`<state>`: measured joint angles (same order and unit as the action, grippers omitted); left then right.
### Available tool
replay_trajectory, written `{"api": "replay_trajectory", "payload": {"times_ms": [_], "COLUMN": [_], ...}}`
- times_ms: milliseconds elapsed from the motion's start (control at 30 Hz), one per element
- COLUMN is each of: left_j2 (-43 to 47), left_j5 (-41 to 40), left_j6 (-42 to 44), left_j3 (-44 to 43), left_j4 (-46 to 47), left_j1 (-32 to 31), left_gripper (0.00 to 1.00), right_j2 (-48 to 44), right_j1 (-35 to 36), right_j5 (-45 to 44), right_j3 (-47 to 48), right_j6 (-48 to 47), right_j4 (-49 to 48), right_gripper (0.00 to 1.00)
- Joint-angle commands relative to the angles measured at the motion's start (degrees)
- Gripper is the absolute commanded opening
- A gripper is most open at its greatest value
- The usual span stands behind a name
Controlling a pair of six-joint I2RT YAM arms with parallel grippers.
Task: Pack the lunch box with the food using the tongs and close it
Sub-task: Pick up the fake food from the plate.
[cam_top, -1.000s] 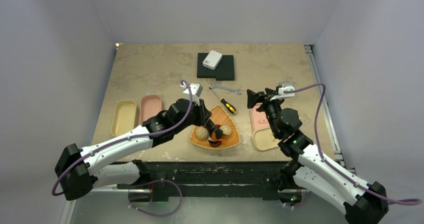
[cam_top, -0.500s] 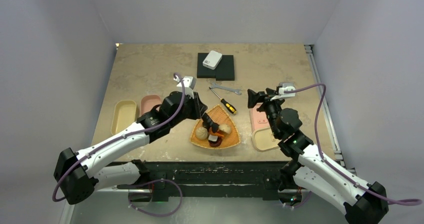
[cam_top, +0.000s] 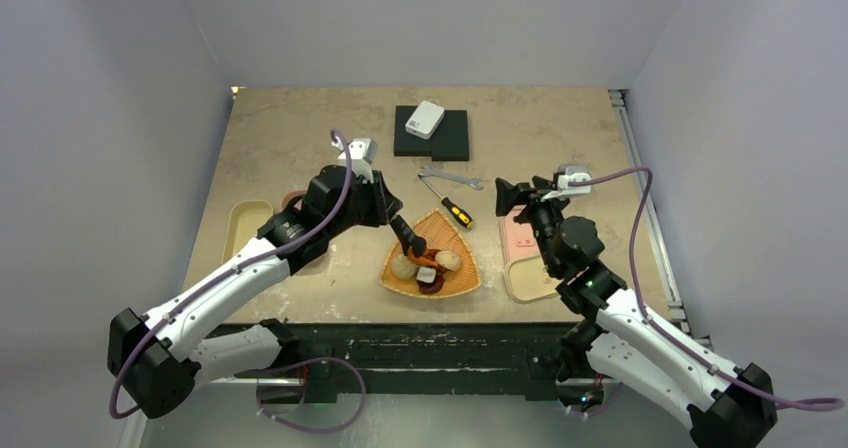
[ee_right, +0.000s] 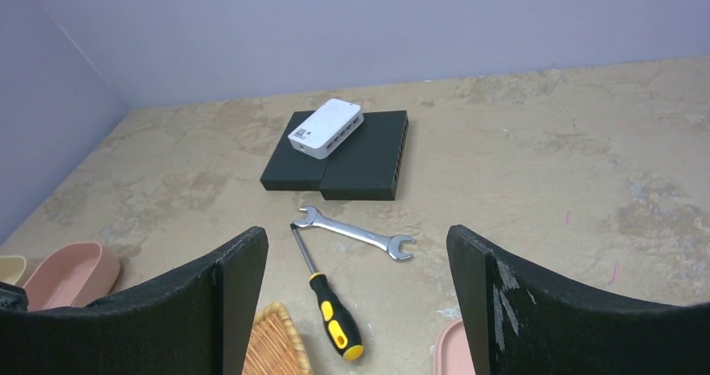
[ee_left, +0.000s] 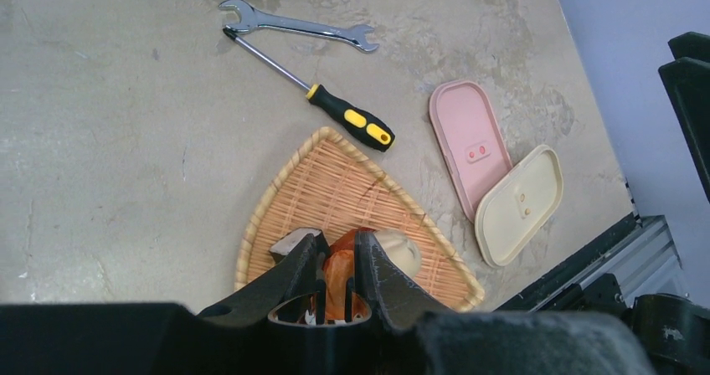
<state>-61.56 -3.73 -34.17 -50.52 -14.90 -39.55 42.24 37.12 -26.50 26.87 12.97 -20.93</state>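
- Food (cam_top: 425, 266) is sitting piled in the woven tray (cam_top: 443, 230) at the middle of the table. None of it is showing in a box, so packing looks to be barely starting.
- Left gripper (cam_top: 384, 208) is pinching the tongs (cam_top: 405, 236) with its fingers drawn narrow. The tong tips are reaching down among the food, bracketing an orange piece (ee_left: 339, 270).
- Right gripper (ee_right: 356, 241) is hovering near the lids with its fingers spread wide, holding nothing.
- Beige box (cam_top: 243, 236) is lying open at the left and looking bare, and the pink box (ee_right: 71, 268) is lying just beside it.
- Pink lid (ee_left: 469, 141) and beige lid (ee_left: 519, 201) are lying to the right of the tray, touching each other. Moving every piece and closing up are both remaining.
- Left arm is covering most of the pink box from above, so its inside is going unchecked. Right arm is cutting off parts of both lids in that view.
- Fingers and tongs are crowding together in the left wrist view, so I cannot tell whether the orange piece is being gripped or lifted.
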Motion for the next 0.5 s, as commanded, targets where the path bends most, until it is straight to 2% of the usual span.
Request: {"api": "replay_trajectory", "payload": {"times_ms": [0,133,300,467], "left_j2": [0.8,0.09,0.23,0.77], "left_j5": [1.78,1.76,7.8,8.15], "left_j6": [3.62,6.69,8.32,11.13], "left_j3": [-4.93,-7.06,-8.74,-11.03], "left_j4": [-2.17,-5.52,-7.74,-11.76], "left_j1": [1.22,4.35,13.24,19.73], "left_gripper": [0.0,0.0,0.0,0.0], "right_j2": [-0.78,-1.0,-1.42,-1.91], "right_j1": [0.14,0.14,0.13,0.09], "right_j5": [-1.87,-1.96,-2.27,-2.41], "right_j3": [-0.17,-0.15,-0.38,-0.34], "right_j6": [-0.19,-0.23,-0.23,-0.26], "right_j4": [-1.22,-1.13,-0.98,-0.7], "right_gripper": [0.82,0.82,0.82,0.82]}}
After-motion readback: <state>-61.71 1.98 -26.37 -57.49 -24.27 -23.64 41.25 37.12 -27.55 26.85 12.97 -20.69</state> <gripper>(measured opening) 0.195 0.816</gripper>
